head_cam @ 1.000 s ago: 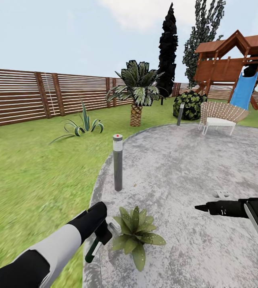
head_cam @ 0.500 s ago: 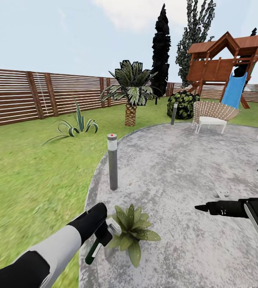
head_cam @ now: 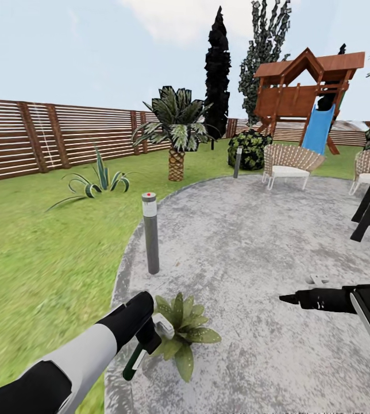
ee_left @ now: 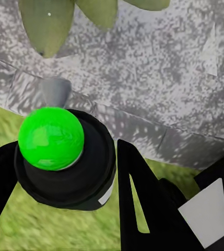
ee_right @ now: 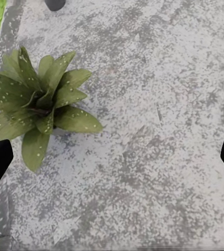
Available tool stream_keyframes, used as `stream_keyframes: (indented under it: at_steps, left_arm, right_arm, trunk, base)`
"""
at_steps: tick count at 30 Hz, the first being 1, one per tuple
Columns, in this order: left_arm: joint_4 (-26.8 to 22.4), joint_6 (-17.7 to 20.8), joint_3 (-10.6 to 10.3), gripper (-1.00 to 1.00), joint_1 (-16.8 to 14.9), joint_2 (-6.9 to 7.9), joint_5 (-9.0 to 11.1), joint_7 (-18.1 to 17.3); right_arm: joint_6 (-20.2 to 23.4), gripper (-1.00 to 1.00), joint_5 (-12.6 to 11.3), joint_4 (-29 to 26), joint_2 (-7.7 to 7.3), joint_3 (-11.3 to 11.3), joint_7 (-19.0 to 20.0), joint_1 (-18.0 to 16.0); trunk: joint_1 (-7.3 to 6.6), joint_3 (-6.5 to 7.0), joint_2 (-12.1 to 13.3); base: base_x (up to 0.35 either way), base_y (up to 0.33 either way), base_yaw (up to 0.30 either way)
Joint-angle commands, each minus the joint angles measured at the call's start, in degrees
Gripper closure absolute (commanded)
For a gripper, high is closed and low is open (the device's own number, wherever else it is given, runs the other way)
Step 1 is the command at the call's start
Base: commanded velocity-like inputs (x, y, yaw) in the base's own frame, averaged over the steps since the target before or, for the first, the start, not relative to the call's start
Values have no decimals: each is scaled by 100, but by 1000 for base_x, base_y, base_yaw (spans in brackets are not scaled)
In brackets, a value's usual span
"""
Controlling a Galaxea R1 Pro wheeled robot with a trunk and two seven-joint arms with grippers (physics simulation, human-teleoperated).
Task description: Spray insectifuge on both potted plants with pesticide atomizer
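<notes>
My left gripper clamps the pesticide atomizer just beside a potted plant at the patio edge (leaves speckled). Right gripper: fingers spread wide.

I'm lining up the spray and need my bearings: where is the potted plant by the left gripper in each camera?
Head view: the potted plant sits low and centre-left on the grey patio, just beside the left gripper.
Left wrist view: three leaf tips of it at the frame's edge, beyond the pesticide atomizer.
Right wrist view: whole rosette on the paving.
Shared landmark: the patio's edge against the lawn.
</notes>
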Motion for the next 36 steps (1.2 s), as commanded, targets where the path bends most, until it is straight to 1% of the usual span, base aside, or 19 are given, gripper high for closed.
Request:
stream_keyframes:
  at_steps: [1,3,7,10,16,22,23,27,30,33,36]
  left_arm:
    - [-8,5,-20,100,-4,-14,-63,-58]
    - [-12,5,-22,100,-5,-62,-62,-58]
    - [-51,5,-16,100,-5,-101,-62,-62]
    - [-263,20,-24,100,-5,-129,-62,-96]
    - [-259,32,-32,100,20,-104,-62,-102]
    - [300,19,-25,100,30,-78,-62,-94]
    - [343,17,-24,100,30,-61,-62,-94]
    - [434,14,-24,100,30,151,-62,-94]
    - [439,14,-14,100,30,258,-62,-94]
    - [435,14,-8,100,30,283,-65,-94]
    - [431,14,-22,100,30,267,-63,-94]
  right_arm:
    - [36,-100,9,-3,0,-7,25,-5]
    - [36,-100,9,-3,1,-7,25,-5]
    - [36,-100,9,-3,0,-7,25,-5]
    - [36,-100,9,-3,2,-6,25,-5]
    - [36,-100,9,-3,3,-5,25,-5]
    - [36,-100,9,-3,4,-3,25,-5]
    - [36,-100,9,-3,4,-3,25,-5]
    - [36,-100,9,-3,4,-1,24,-5]
    - [36,-100,9,-3,4,2,25,-5]
    - [36,-100,9,-3,5,2,25,-5]
    - [36,-100,9,-3,5,2,25,-5]
  trunk:
    - [-1,-6,-3]
    - [-1,-6,-3]
    - [-1,-6,-3]
    - [-1,-6,-3]
    - [-1,-6,-3]
    - [-1,-6,-3]
    - [-1,-6,-3]
    - [-1,-6,-3]
    - [-1,-6,-3]
    - [-1,-6,-3]
    - [-1,-6,-3]
  base:
    - [0,0,-102]
    - [0,0,-43]
    - [0,0,-11]
    - [0,0,-1]
    - [0,0,0]
    - [0,0,0]
    - [0,0,0]
    - [0,0,0]
    - [0,0,0]
    - [0,0,0]
    - [0,0,0]
